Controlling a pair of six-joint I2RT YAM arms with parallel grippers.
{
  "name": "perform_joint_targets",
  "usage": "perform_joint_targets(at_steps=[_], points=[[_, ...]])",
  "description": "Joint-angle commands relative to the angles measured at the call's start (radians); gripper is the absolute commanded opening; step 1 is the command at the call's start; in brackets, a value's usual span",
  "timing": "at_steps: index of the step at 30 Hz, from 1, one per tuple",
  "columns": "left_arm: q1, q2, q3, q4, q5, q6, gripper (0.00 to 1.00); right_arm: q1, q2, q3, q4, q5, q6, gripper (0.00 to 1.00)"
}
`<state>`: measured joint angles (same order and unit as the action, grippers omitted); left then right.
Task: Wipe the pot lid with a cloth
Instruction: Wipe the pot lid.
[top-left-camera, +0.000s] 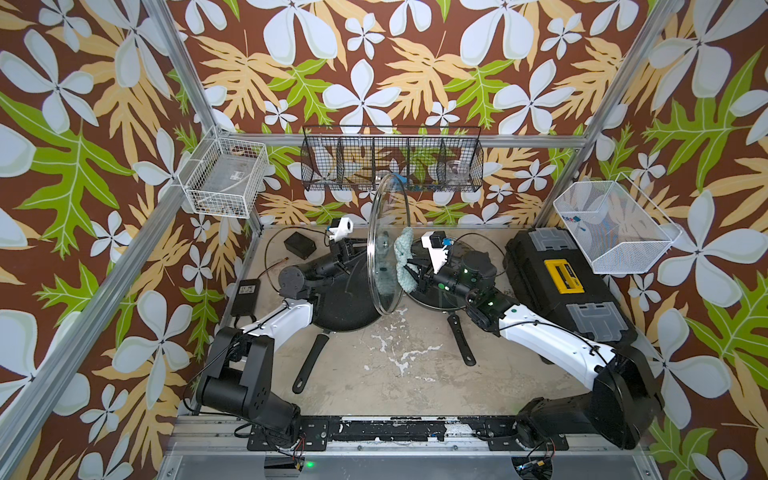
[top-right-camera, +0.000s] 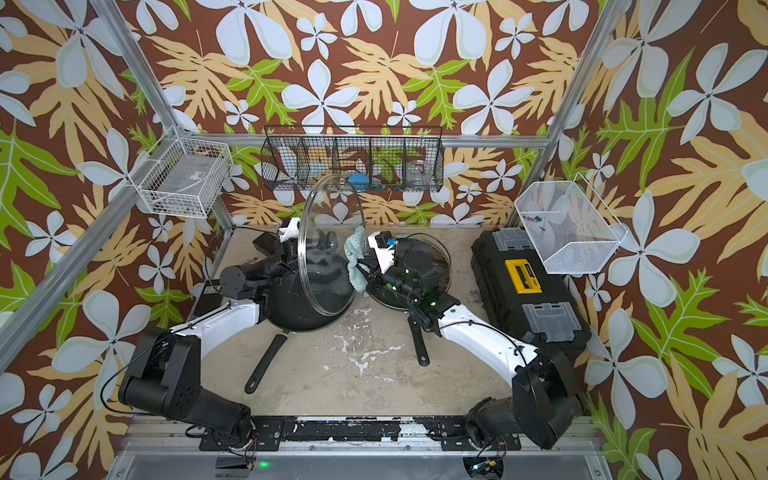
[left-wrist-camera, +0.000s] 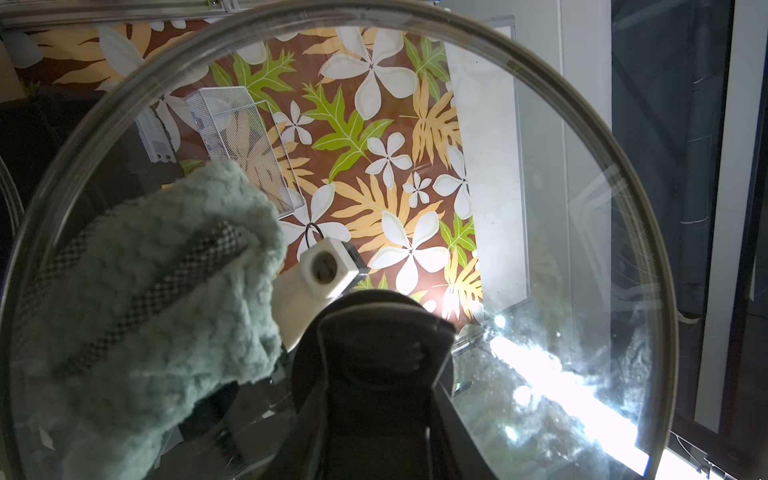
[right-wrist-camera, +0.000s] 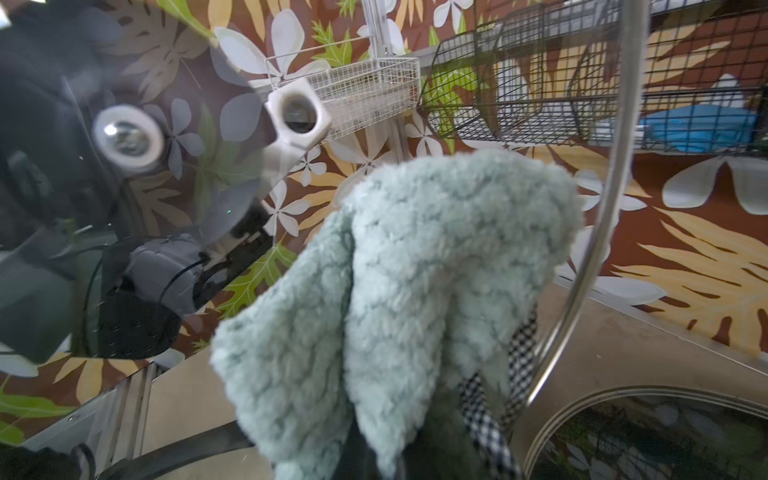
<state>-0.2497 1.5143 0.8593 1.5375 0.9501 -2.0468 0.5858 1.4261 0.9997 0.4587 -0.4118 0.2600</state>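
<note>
Floral-papered walls (top-left-camera: 374, 62) are set around a worn tabletop (top-left-camera: 395, 374). Fingers of the right gripper (top-left-camera: 417, 272) are clamped on the cloth (top-left-camera: 402, 259), which is pressed against the upright glass pot lid (top-left-camera: 388, 216). Its knob (top-right-camera: 331, 240) is pinched by the left gripper (top-left-camera: 357, 251), above a black pan (top-left-camera: 345, 307).

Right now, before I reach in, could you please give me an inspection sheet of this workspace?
Surface: worn beige table with white scuffs.
Job's things: glass lid raised on edge; cloth appears to touch its face.
Clutter: large pan, small pan, toolbox, black box, power adapter.
Hands: left hand shut on the glass lid's knob; right hand shut on the cloth.
Cables: thin black cable loops behind the left arm.
Surroundings: white basket, black basket, mesh basket on floral walls.
</note>
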Motion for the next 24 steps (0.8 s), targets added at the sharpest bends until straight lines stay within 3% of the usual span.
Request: perform_joint_targets(at_steps=[1,6,9,15,17,20,24], points=[[0.0,-0.019,0.011,0.334,-0.047,-0.205,0.0,-0.032,0.041,0.063,0.008,0.015,0.021,0.0],[-0.001,-0.017,0.007,0.331,-0.027,-0.184,0.0,-0.049,0.009,0.102,-0.016,0.01,0.002,0.0],[0.001,-0.043,-0.01,0.197,0.001,-0.065,0.0,-0.048,-0.078,0.045,-0.019,0.045,-0.003,0.0],[0.002,-0.175,0.033,-0.424,0.015,0.457,0.0,-0.049,-0.287,-0.068,-0.087,0.153,-0.035,0.0],[0.003,-0.22,0.084,-0.728,-0.027,0.704,0.0,-0.049,-0.352,-0.086,-0.124,0.188,-0.049,0.0],[0.001,-0.263,0.181,-1.166,-0.18,1.097,0.0,-0.049,-0.432,-0.097,-0.168,0.194,-0.075,0.0],[0.001,-0.323,0.205,-1.386,-0.428,1.377,0.0,-0.042,-0.487,-0.069,-0.234,0.2,-0.105,0.0]])
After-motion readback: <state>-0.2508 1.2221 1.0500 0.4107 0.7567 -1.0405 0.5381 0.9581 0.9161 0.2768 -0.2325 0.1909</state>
